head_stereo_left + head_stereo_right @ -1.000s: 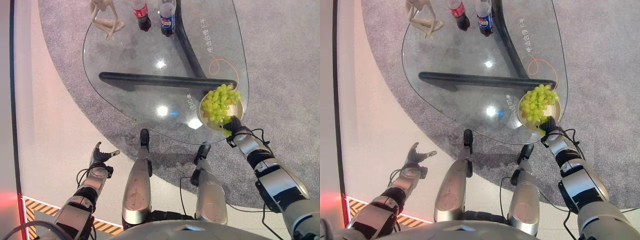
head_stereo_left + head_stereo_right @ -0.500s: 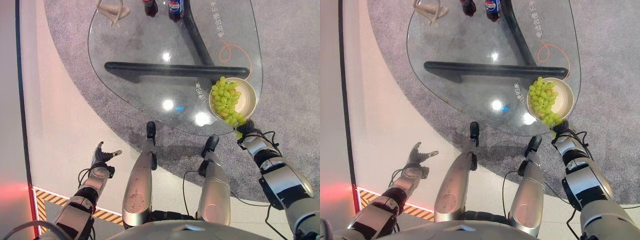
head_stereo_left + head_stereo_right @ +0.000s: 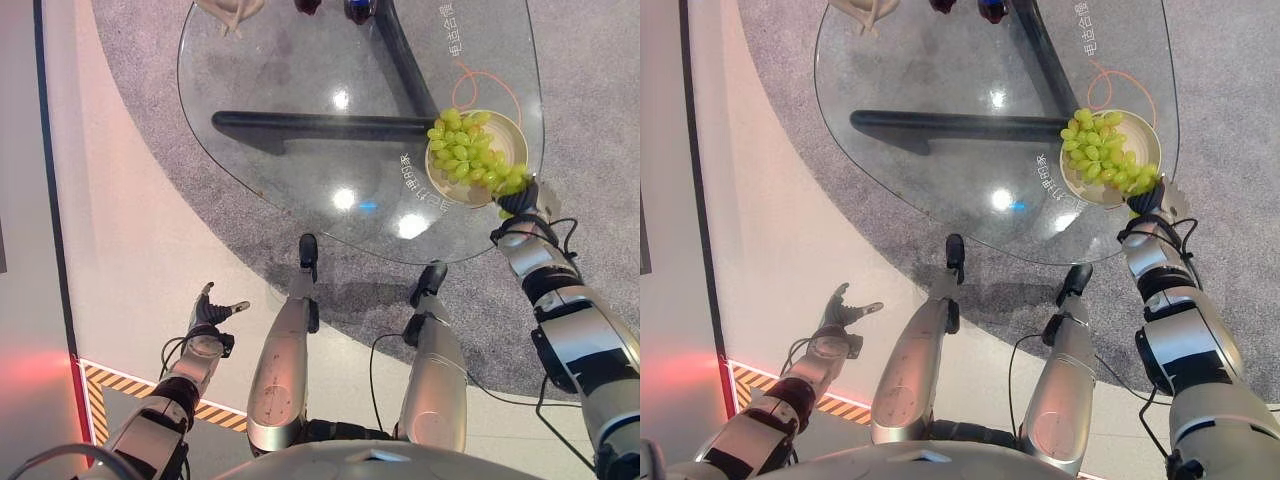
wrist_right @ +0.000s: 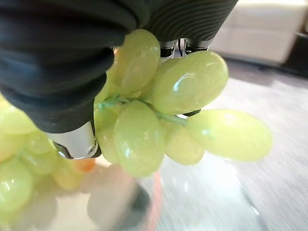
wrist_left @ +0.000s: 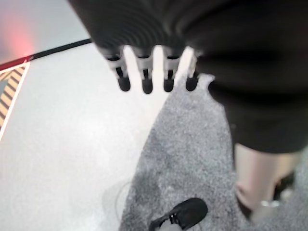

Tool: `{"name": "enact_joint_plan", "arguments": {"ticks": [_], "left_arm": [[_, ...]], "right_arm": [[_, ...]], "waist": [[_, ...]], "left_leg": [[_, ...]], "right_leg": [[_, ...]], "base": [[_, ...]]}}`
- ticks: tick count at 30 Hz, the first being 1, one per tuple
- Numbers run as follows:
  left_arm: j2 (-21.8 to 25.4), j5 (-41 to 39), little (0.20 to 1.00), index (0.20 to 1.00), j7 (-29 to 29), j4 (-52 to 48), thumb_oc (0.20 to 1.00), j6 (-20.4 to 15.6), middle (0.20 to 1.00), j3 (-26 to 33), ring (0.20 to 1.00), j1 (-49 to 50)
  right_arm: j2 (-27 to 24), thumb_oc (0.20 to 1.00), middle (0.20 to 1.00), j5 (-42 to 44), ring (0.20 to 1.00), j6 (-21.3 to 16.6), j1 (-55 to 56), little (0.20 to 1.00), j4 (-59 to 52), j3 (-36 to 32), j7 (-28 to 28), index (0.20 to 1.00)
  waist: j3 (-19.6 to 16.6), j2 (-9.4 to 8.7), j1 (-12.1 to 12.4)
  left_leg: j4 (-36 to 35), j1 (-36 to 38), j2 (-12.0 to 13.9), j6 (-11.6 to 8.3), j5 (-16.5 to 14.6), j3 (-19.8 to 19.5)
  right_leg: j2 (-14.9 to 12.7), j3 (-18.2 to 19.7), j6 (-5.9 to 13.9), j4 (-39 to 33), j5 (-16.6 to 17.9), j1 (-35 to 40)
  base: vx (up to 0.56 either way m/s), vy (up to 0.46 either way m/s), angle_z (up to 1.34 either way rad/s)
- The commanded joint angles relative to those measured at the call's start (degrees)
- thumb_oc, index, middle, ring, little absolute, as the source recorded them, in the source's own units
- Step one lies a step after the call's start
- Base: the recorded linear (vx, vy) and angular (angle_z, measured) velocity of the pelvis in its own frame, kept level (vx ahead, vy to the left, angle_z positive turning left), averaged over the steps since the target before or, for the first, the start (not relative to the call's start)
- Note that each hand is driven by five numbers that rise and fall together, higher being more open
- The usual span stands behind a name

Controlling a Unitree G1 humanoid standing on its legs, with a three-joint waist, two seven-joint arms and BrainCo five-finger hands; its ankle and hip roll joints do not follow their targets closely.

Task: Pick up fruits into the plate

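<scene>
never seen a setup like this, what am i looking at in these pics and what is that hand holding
This is a two-legged humanoid robot seen by its own cameras. Two pictures come from its head, looking down past its legs; two come from cameras on its wrists. Before it stands a glass table on a grey carpet. Near the table's edge sits a plate with a bunch of green grapes lying across it. The right robot hand is at the plate's rim, its fingers closed round the end of the bunch, as its wrist view shows up close. The left robot hand hangs open and idle over the floor. Bottles and a pale figurine stand at the far edge.
</scene>
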Motion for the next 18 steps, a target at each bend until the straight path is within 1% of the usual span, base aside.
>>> {"name": "enact_joint_plan", "arguments": {"ticks": [1, 3, 4, 5, 6, 7, 8, 11, 14, 15, 16, 18], "left_arm": [[0.8, -1.1, 1.000, 1.000, -0.1, 0.4, 1.000, -1.1, 1.000, -2.0, 1.000, 2.8], [0.8, -1.3, 1.000, 1.000, -0.2, 0.3, 1.000, -1.2, 1.000, -2.0, 1.000, 2.8], [0.8, -1.4, 1.000, 1.000, 0.0, -0.1, 1.000, -1.0, 1.000, -2.2, 1.000, 2.7], [1.0, -1.6, 1.000, 1.000, -0.1, 0.1, 1.000, -1.2, 1.000, -2.2, 1.000, 2.7], [1.1, -1.7, 1.000, 1.000, -0.3, 0.0, 1.000, -1.2, 1.000, -2.2, 1.000, 2.7], [1.2, -1.8, 1.000, 1.000, -0.4, 0.0, 1.000, -1.1, 1.000, -2.1, 1.000, 2.6], [1.3, -1.7, 1.000, 1.000, -0.4, 0.0, 1.000, -1.1, 1.000, -2.2, 1.000, 2.6], [1.4, -1.6, 1.000, 1.000, -0.7, -0.2, 1.000, -0.6, 1.000, -2.5, 1.000, 3.0], [1.6, -1.5, 1.000, 1.000, -1.0, -0.3, 1.000, -0.4, 1.000, -2.5, 1.000, 3.2], [1.7, -1.4, 1.000, 1.000, -1.1, -0.2, 1.000, -0.6, 1.000, -2.5, 1.000, 3.3], [1.8, -1.6, 1.000, 1.000, -1.0, 0.0, 1.000, -0.9, 1.000, -2.7, 1.000, 3.6], [1.9, -1.8, 1.000, 1.000, -0.9, -0.1, 1.000, -1.1, 1.000, -2.7, 1.000, 3.8]], "right_arm": [[-4.8, 0.200, 0.200, -2.8, 0.200, 0.5, -2.1, 0.200, -2.0, 2.9, -1.3, 0.200], [-4.8, 0.200, 0.200, -3.0, 0.200, 1.3, -2.2, 0.200, -1.7, 3.2, -0.1, 0.200], [-4.6, 0.200, 0.200, -2.8, 0.200, 2.4, -2.5, 0.200, -0.8, 4.1, 0.8, 0.200], [-4.5, 0.200, 0.200, -2.2, 0.200, 4.5, -2.6, 0.200, -0.1, 4.3, 3.2, 0.200], [-4.3, 0.200, 0.200, -1.6, 0.200, 5.6, -2.6, 0.200, 1.1, 4.4, 4.4, 0.200], [-4.2, 0.454, 0.454, -1.9, 0.454, 5.8, -2.6, 0.454, 2.1, 4.5, 4.8, 0.454], [-4.1, 1.000, 1.000, -2.1, 1.000, 6.2, -2.6, 1.000, 2.5, 4.7, 5.1, 1.000], [-4.1, 1.000, 1.000, -5.9, 1.000, 6.8, -2.9, 1.000, 3.8, 6.0, 5.2, 1.000], [-4.7, 1.000, 1.000, -9.1, 1.000, 6.7, -3.6, 1.000, 3.7, 7.1, 3.2, 1.000], [-5.0, 1.000, 1.000, -10.2, 1.000, 6.6, -3.9, 1.000, 3.5, 7.6, 2.1, 1.000], [-5.5, 1.000, 1.000, -12.8, 1.000, 6.9, -4.2, 1.000, 2.9, 8.5, -1.3, 1.000], [-5.8, 1.000, 1.000, -13.9, 1.000, 6.7, -4.1, 1.000, 2.2, 8.9, -3.3, 1.000]], "waist": [[-0.8, 1.47, 1.2], [-0.8, 1.46, 1.3], [-0.8, 1.42, 1.5], [-0.8, 1.35, 1.6], [-0.8, 1.37, 1.7], [-0.8, 1.41, 1.8], [-0.8, 1.43, 1.9], [-0.8, 1.66, 2.2], [-0.8, 1.76, 2.4], [-0.8, 1.78, 2.4], [-0.8, 1.77, 2.4], [-0.8, 1.74, 2.4]], "left_leg": [[6.5, -2.0, -5.6, 2.72, -7.7, 0.6], [6.5, -1.9, -5.6, 2.77, -7.8, 0.6], [6.4, -2.0, -5.5, 2.88, -7.8, 0.5], [6.6, -2.1, -5.4, 2.88, -7.9, 0.5], [6.7, -2.3, -5.4, 2.91, -7.8, 0.5], [6.7, -2.3, -5.4, 2.98, -7.8, 0.5], [6.6, -2.3, -5.4, 3.00, -7.8, 0.4], [6.7, -2.1, -5.6, 3.02, -7.8, 0.1], [6.6, -2.0, -5.6, 3.03, -7.8, 0.1], [6.6, -2.0, -5.5, 3.05, -7.8, 0.1], [6.4, -1.8, -5.5, 3.09, -7.7, 0.2], [6.1, -1.7, -5.5, 3.15, -7.6, 0.2]], "right_leg": [[5.5, -0.8, -3.53, 9.1, -4.7, -3.6], [5.5, -0.9, -3.52, 9.2, -4.8, -3.6], [5.4, -1.0, -3.54, 9.2, -4.8, -3.7], [5.3, -1.1, -3.54, 9.3, -4.8, -3.8], [5.3, -1.2, -3.56, 9.3, -4.8, -3.8], [5.3, -1.3, -3.60, 9.4, -4.8, -3.8], [5.3, -1.4, -3.63, 9.3, -4.8, -3.8], [5.1, -1.5, -3.71, 9.1, -4.8, -3.4], [5.1, -1.7, -3.66, 9.0, -4.8, -3.3], [5.1, -1.7, -3.63, 9.0, -4.8, -3.2], [5.2, -1.8, -3.55, 9.0, -4.7, -3.2], [5.3, -1.8, -3.46, 8.7, -4.7, -3.0]], "base": [[0.00, 0.000, 0.00], [0.00, 0.000, 0.00], [0.01, -0.034, 0.03], [0.01, -0.042, 0.02], [0.00, 0.000, 0.00], [0.00, 0.000, 0.00], [0.00, 0.000, 0.00], [0.00, 0.000, 0.00], [0.00, 0.000, 0.00], [0.00, 0.000, 0.00], [0.00, 0.000, 0.00], [0.00, 0.000, 0.00]]}}
